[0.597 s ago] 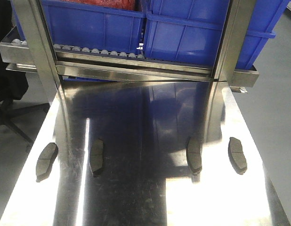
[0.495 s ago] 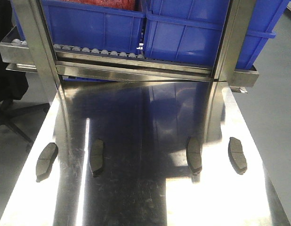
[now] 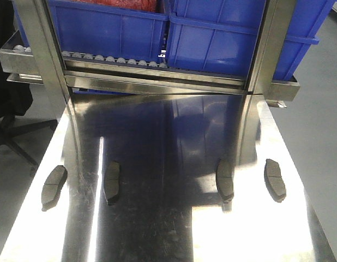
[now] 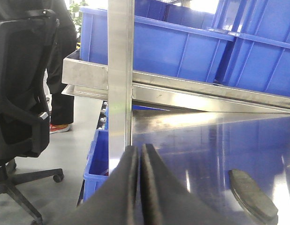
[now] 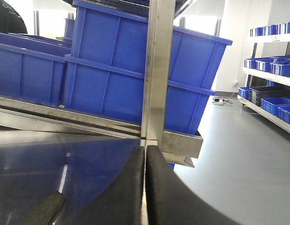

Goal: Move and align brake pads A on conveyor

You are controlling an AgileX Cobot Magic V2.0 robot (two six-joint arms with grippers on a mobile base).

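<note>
1. Here, from the front: shows a shiny steel tabletop (image 3: 157, 234) bearing four flat, slightly curved, dark grey brake pads (image 3: 225, 183), spread in a loose row across its near half, all well apart.
2. Sets the far-left pad (image 3: 54, 186) by the table's left edge, slanted; the second pad (image 3: 112, 182) to its right, nearly lengthwise; the third pad (image 3: 224, 176) right of centre, also nearly lengthwise; the far-right pad (image 3: 275, 179) near the right edge, slanted the other way.
3. Shows a thin groove across the middle of the two outer pads.
4. Backs the table with large blue plastic crates (image 3: 108, 30) resting on a steel roller rack (image 3: 114, 59), framed by upright steel posts (image 3: 46, 49).
5. From the left wrist: shows the left gripper (image 4: 139, 149) with its black fingers pressed together, only a thin seam between them, gripping nothing.
6. Places one dark pad (image 4: 252, 193) flat on the steel, lower right of that gripper and apart from it.
7. Adds a black office chair (image 4: 23, 84) at far left, beside a person in dark clothes (image 4: 65, 56).
8. From the right wrist: shows the right gripper (image 5: 145, 147) likewise closed, fingers touching, with nothing between.
9. Places another dark pad (image 5: 46, 208) on the steel at lower left, apart from that gripper.
10. Shows shelving with small blue bins (image 5: 271, 61) at far right.
</note>
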